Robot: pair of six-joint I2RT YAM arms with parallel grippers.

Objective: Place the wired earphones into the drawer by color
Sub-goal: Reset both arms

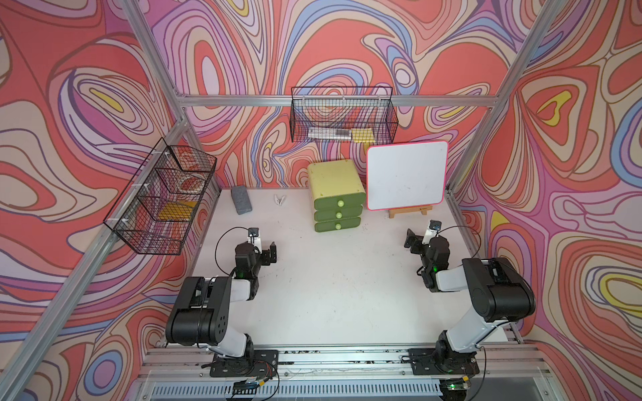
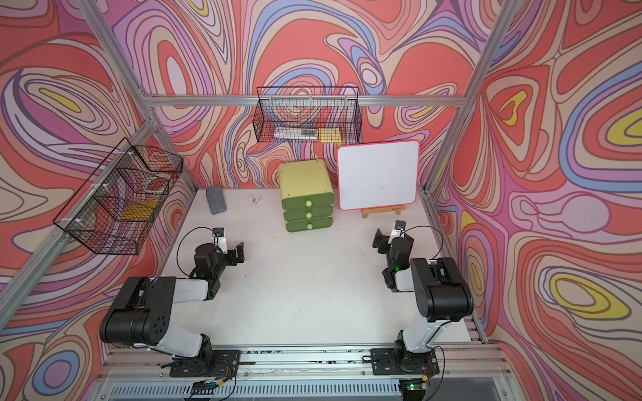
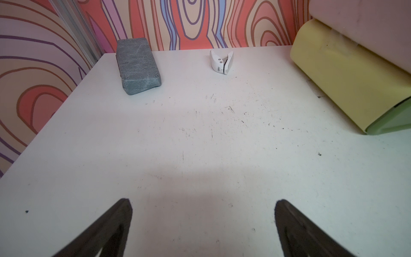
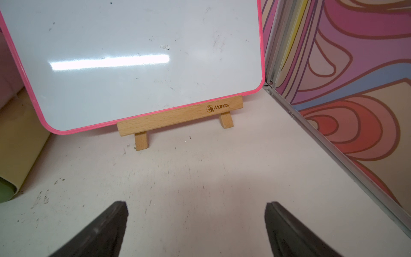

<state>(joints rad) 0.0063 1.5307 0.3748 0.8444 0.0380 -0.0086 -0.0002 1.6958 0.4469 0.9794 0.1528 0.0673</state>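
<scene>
No wired earphones show in any view. The drawer [image 1: 335, 194] [image 2: 305, 192] is a yellow-green unit with three green fronts, all pushed in, standing at the back of the white table. An edge of it also shows in the left wrist view [image 3: 347, 84] and the right wrist view [image 4: 20, 138]. My left gripper [image 1: 270, 255] [image 2: 239, 255] [image 3: 202, 202] hovers open over bare table, left of and nearer than the drawer. My right gripper [image 1: 411, 241] [image 2: 380, 241] [image 4: 196, 204] is open too, on the right, below the whiteboard. Nothing sits between either pair of fingers.
A grey case [image 1: 240, 204] [image 3: 138, 66] and a white clip [image 1: 280, 200] [image 3: 222, 62] lie at the back left. A pink-framed whiteboard [image 1: 406, 175] [image 4: 133, 62] on a wooden easel [image 4: 178, 118] stands right of the drawer. Wire baskets hang on the back wall [image 1: 342, 116] and left wall [image 1: 163, 198].
</scene>
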